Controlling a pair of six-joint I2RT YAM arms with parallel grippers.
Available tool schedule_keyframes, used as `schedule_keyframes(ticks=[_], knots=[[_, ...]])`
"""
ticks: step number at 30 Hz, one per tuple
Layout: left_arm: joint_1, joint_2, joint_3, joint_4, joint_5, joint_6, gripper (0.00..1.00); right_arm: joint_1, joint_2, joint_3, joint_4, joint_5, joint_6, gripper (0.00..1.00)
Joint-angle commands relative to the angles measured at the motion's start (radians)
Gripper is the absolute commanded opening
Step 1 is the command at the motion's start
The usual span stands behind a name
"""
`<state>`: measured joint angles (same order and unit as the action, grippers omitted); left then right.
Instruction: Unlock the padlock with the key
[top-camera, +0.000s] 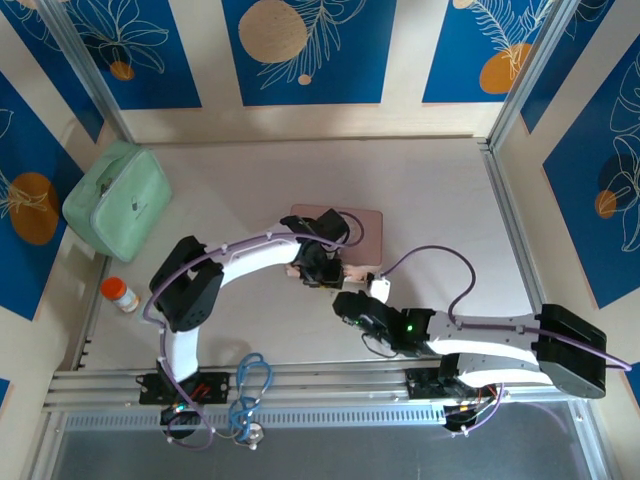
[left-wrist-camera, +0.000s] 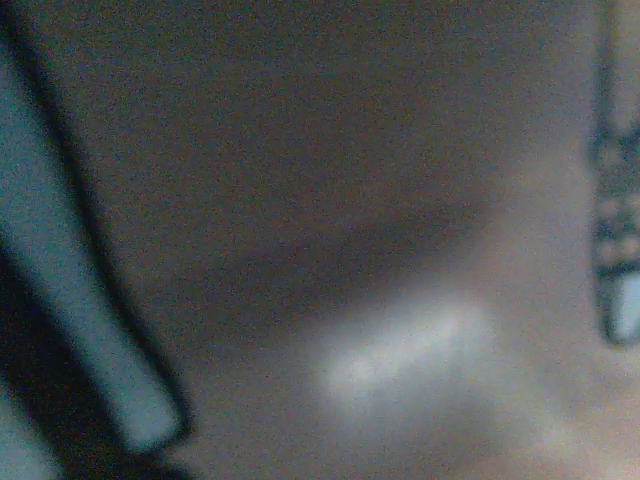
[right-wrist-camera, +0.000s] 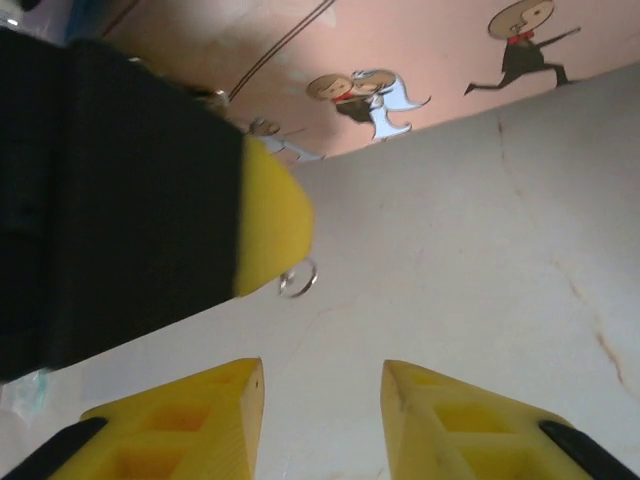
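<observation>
The pink picture tin lies flat mid-table, and its cartoon lid crosses the top of the right wrist view. My left gripper hangs at the tin's near edge. One of its yellow fingertips shows close up, with a small silver key ring poking out from under it, just above the table. The key's blade and the blue padlock are hidden. My right gripper is open and empty, a short way in front of the ring. The left wrist view is a blur.
A mint green case sits at the far left, with an orange-capped bottle in front of it. Blue cable loops hang at the near rail. Bare table spreads to the right of the tin.
</observation>
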<state>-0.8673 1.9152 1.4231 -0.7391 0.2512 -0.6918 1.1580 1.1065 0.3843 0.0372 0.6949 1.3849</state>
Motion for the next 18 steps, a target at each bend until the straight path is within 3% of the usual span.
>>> schedule_keyframes(ticks=[1,7,11,14,18], knots=[[0.012,-0.020,0.043,-0.011,0.092,-0.008,0.03,-0.077,0.031,-0.064,0.314,-0.061,-0.105,0.34],[0.017,-0.015,0.043,-0.010,0.131,-0.019,0.03,-0.116,0.135,-0.051,0.478,-0.193,-0.195,0.32],[0.025,-0.012,0.042,-0.005,0.144,-0.023,0.03,-0.065,0.077,-0.074,0.422,-0.110,-0.128,0.32],[0.029,-0.013,0.043,-0.004,0.148,-0.024,0.02,0.043,-0.037,-0.072,0.279,0.027,-0.062,0.33],[0.032,-0.020,0.037,0.015,0.163,-0.038,0.02,0.047,-0.023,-0.069,0.296,0.015,-0.068,0.34]])
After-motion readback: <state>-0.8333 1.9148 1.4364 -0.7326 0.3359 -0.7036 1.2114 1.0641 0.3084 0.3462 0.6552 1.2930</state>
